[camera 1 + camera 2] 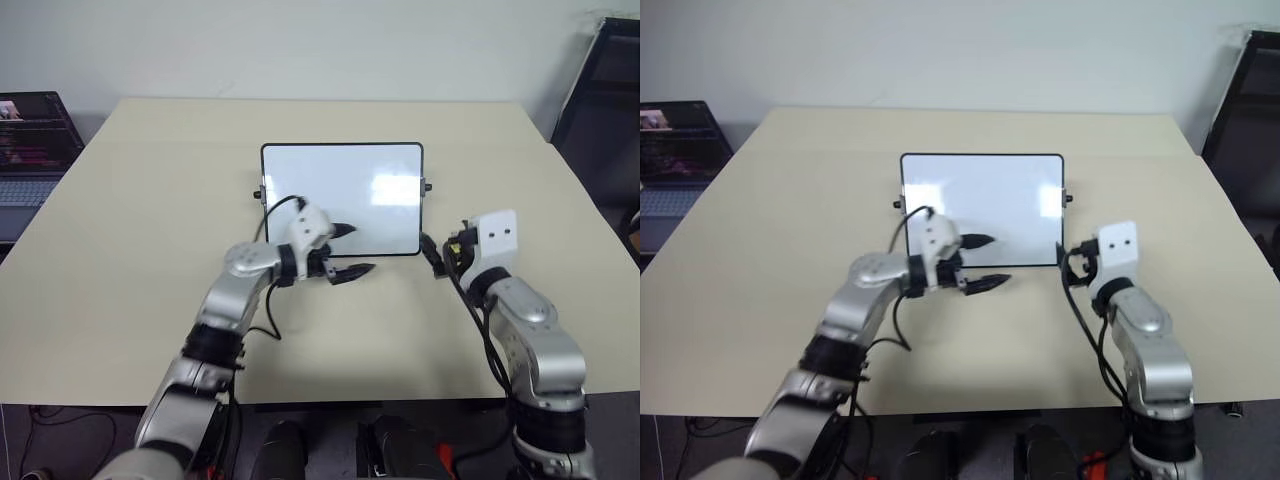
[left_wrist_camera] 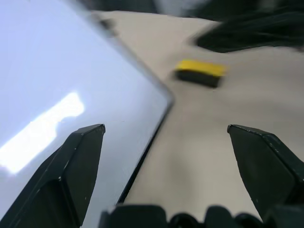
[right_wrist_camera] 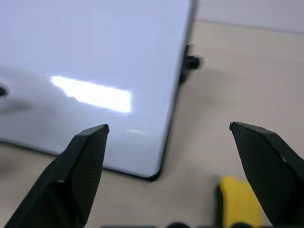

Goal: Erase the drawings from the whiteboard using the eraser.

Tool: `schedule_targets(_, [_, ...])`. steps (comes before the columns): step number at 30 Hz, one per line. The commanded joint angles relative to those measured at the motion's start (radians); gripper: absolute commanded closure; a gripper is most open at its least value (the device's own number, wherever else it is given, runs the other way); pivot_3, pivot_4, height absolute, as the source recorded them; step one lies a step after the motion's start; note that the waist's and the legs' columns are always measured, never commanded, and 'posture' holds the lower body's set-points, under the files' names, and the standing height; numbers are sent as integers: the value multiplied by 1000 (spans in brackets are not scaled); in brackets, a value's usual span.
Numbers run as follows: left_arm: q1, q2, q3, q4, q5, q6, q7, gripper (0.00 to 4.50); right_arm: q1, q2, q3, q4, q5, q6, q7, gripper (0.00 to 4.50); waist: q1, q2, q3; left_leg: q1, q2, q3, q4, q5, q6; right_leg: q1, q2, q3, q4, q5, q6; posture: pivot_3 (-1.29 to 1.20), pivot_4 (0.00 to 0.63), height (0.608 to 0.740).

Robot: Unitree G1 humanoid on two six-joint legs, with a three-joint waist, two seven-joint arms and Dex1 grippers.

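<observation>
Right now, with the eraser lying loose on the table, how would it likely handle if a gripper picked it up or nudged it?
The eraser is a small flat-sided block, so it should slide rather than roll. Lying low on the table, it looks unlikely to tip. It is probably light for its size; its stiffness can't be judged here.

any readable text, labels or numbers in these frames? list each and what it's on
None readable.
whiteboard: surface looks blank, only glare; no marks legible.
laptop beside the table: screen shows content, too small and blurred to read.
eraser: no label visible.
</observation>
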Motion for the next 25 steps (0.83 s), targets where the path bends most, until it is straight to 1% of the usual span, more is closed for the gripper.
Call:
schedule_targets(1, [112,-84,125,-238,3,51,287,0,104,-3,57,-48,-48,-225,-9,36,11,0,0,0,-1,0,1,0,0,1,-1,0,0,0,0,0,150,740])
schedule_targets(3, [180,-130,155,-304,53,30,419,0,169,8,59,-22,-90,-356,-55,36,21,-1,0,1,-2,0,2,0,0,2,-2,0,-1,1,2,0,150,740])
schedule_targets(6, [259,-156,162,-348,125,-33,537,0,232,37,37,18,-103,-515,-99,36,22,-1,-1,3,-2,1,3,0,0,4,-2,2,-1,0,9,0,150,740])
schedule_targets(8, [313,-170,175,-366,154,-64,606,0,280,49,-1,48,-119,-654,-138,36,23,-1,-1,5,-2,2,3,1,0,5,-2,3,-1,0,9,0,150,740])
schedule_targets(9, [345,-181,179,-371,187,-94,658,0,307,55,-41,72,-95,-712,-141,36,23,-1,-1,6,-2,2,3,1,0,6,-2,3,-1,0,9,0,150,740])
schedule_targets(11, [411,-194,200,-382,218,-125,723,0,365,101,-101,91,19,-705,-136,36,23,-2,-1,9,-2,4,3,1,0,9,-2,3,-1,0,9,0,150,740])
schedule_targets(13, [454,-202,200,-402,229,-135,756,0,403,112,-128,122,49,-723,-128,36,23,-2,-1,14,-1,4,1,0,0,13,-2,4,-2,-1,8,0,150,740])
schedule_targets(16, [485,-209,186,-419,242,-132,787,0,450,87,-124,126,73,-737,-65,36,22,-2,-1,16,-1,5,0,0,0,15,-2,4,-1,-2,7,0,150,740])
schedule_targets(20, [527,-208,166,-443,238,-108,786,0,483,64,-115,84,82,-718,-34,36,22,-2,-1,18,-1,6,1,0,0,17,-1,5,-1,-2,7,0,150,740])
schedule_targets(25, [520,-211,151,-444,246,-82,805,0,463,32,-105,66,96,-676,-3,36,22,-2,-1,17,-1,6,1,0,0,17,-1,5,-2,-2,7,0,150,740])
